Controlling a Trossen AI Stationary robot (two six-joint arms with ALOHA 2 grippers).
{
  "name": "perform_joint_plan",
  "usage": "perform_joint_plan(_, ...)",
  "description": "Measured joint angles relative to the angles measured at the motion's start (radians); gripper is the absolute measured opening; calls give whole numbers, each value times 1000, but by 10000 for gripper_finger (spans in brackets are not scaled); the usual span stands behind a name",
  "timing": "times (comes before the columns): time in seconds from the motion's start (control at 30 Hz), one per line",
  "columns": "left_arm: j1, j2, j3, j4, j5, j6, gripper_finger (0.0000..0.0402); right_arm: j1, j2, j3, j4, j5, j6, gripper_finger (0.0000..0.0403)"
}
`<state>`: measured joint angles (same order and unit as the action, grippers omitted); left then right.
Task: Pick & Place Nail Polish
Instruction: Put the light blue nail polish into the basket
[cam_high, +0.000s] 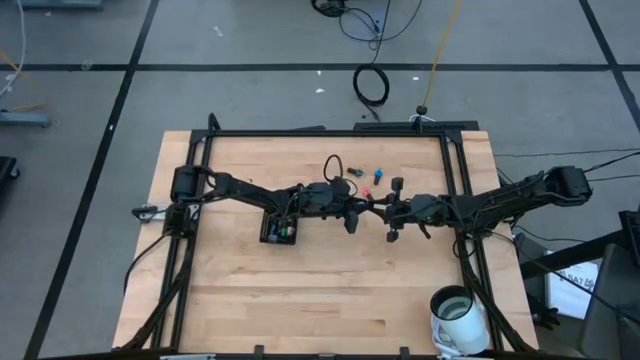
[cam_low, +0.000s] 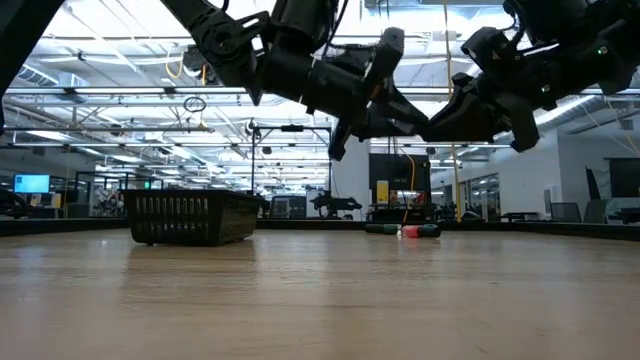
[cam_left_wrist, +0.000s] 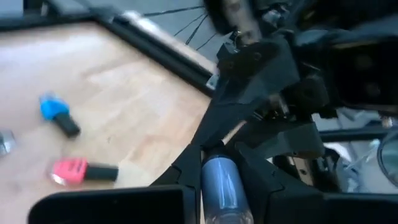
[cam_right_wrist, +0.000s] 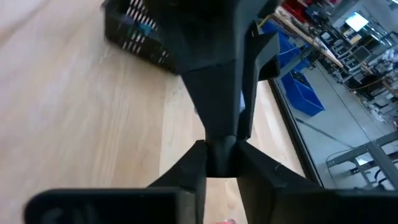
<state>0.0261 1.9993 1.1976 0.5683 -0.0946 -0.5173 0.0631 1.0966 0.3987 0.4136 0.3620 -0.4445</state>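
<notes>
Left gripper (cam_high: 368, 203) is found raised above mid-table, its fingers closed on a small pale-blue nail polish bottle (cam_left_wrist: 221, 180), as seen in the left wrist view. Right gripper (cam_high: 378, 205) is met tip to tip with it, and its fingers are seen opening around the dark cap end of the same bottle in the right wrist view.

From the left of the light wooden table (cam_high: 300, 290), a black slotted rectangular tray (cam_high: 280, 229) is noted beneath the left arm, with small bottles inside. Behind the grippers, a blue bottle with a dark cap (cam_left_wrist: 59, 115) and a red bottle with a dark cap (cam_left_wrist: 81, 170) are observed lying on their sides. A white cylindrical cup (cam_high: 458, 310) is recorded at the near right corner.
</notes>
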Motion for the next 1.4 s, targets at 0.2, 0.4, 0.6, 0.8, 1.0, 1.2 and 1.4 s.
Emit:
perform_joint_plan(0.2, -17, -107, 2, -97, -24, 220, 55, -5, -4, -1, 5, 19, 125, 182)
perform_joint_plan(0.4, -94, -239, -22, -303, -258, 428, 55, -5, -25, 0, 19, 92, 182, 240)
perform_joint_plan(0.6, -156, -399, -219, -320, -422, 383, 55, -5, -50, -1, -11, 110, 193, 240)
perform_joint_plan(0.8, -246, -566, -507, -242, -607, 229, 55, -5, -53, 0, -7, 110, 196, 226)
perform_joint_plan(1.0, -357, -608, -679, -200, -738, 66, 55, -5, -52, 0, 1, 110, 194, 216)
perform_joint_plan(1.2, -388, -609, -746, -213, -768, -83, 55, -11, -52, 0, 7, 109, 193, 215)
perform_joint_plan(1.4, -385, -609, -760, -247, -755, -118, 55, -18, -52, 0, 7, 109, 199, 212)
